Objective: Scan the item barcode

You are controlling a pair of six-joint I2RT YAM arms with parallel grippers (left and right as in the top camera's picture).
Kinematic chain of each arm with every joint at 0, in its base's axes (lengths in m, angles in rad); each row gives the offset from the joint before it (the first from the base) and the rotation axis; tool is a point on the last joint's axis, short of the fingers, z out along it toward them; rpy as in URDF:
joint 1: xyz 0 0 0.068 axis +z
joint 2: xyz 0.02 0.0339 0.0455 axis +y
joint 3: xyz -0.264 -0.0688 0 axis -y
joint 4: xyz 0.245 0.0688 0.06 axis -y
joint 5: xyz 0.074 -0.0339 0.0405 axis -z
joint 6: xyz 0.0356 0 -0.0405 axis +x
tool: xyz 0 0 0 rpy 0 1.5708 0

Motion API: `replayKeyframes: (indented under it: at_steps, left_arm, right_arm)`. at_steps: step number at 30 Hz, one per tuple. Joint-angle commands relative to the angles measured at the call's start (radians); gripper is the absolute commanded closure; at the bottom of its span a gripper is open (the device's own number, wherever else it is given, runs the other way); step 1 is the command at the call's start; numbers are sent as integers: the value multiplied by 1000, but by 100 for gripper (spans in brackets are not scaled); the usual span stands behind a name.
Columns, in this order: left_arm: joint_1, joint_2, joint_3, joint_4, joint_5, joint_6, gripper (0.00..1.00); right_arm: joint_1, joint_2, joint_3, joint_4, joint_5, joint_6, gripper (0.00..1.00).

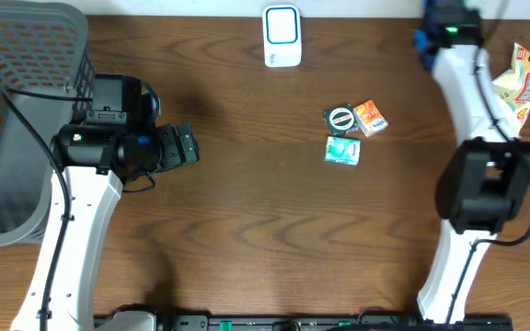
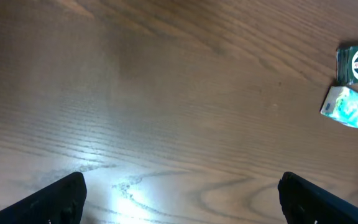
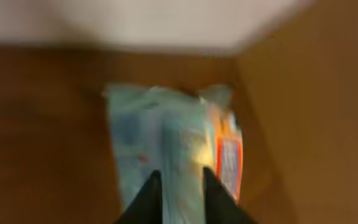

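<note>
Three small packets lie on the wooden table right of centre: a dark green one with a round label (image 1: 340,119) (image 2: 357,63), an orange one (image 1: 370,118) and a teal one (image 1: 342,150) (image 2: 347,107). A white and blue scanner (image 1: 282,35) stands at the far edge. My left gripper (image 1: 187,145) (image 2: 182,180) is wide open over bare wood, well left of the packets. My right arm (image 1: 451,37) reaches to the far right edge. In the blurred right wrist view, my right gripper (image 3: 181,176) has its jaws narrowly apart over a pale blue packet (image 3: 142,137). An orange-edged packet (image 3: 229,158) lies beside it.
A grey mesh basket (image 1: 26,119) stands at the far left. Several snack packets (image 1: 524,81) lie at the right edge. In the right wrist view, brown walls (image 3: 303,124) close in around the pale blue packet.
</note>
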Motion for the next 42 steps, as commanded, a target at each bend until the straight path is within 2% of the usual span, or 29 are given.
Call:
replayKeyframes:
  at_steps: [1, 3, 5, 6, 8, 12, 15, 17, 19, 21, 28, 32, 35, 39, 42]
  left_arm:
    - [5, 0, 3, -2, -6, 10, 2]
    - [5, 0, 3, -2, -6, 10, 2]
    - [5, 0, 3, -2, -6, 10, 2]
    - [5, 0, 3, -2, -6, 10, 2]
    - [5, 0, 3, -2, -6, 10, 3]
    - [5, 0, 3, -2, -6, 10, 2]
    - [5, 0, 3, -2, -6, 10, 2]
    - [5, 0, 3, -2, -6, 10, 2]
    - [5, 0, 3, -2, -6, 10, 2]
    - [5, 0, 3, -2, -6, 10, 2]
    - [5, 0, 3, -2, -6, 10, 2]
    - [5, 0, 3, -2, -6, 10, 2]
    - [5, 0, 3, -2, -6, 10, 2]
    - [5, 0, 3, -2, -6, 10, 2]
    - [5, 0, 3, -2, -6, 10, 2]
  right_arm:
    - [-115, 15, 5, -112, -69, 247, 68]
    - [-158, 16, 5, -153, -162, 254, 34]
    - [-199, 16, 3, -185, -262, 254, 12]
    - [-211, 16, 3, -197, -298, 254, 8]
    - [-231, 16, 3, -219, -385, 254, 6]
    - [-237, 16, 3, -269, -713, 254, 1]
    - [-220, 16, 3, -322, -1065, 254, 1]
    - [-205, 16, 3, -359, -1218, 254, 1]
    - [-179, 16, 3, -426, -1329, 254, 1]
    - [-151, 16, 3, -487, -1335, 253, 1]
    - [-25, 16, 0, -642, -1123, 226, 2]
    - [48, 16, -19, -650, -966, 227, 27]
    - [116, 16, -52, -652, -841, 227, 62]
    - [165, 16, -110, -593, -602, 257, 62]
    - [169, 16, -120, -574, -578, 264, 63]
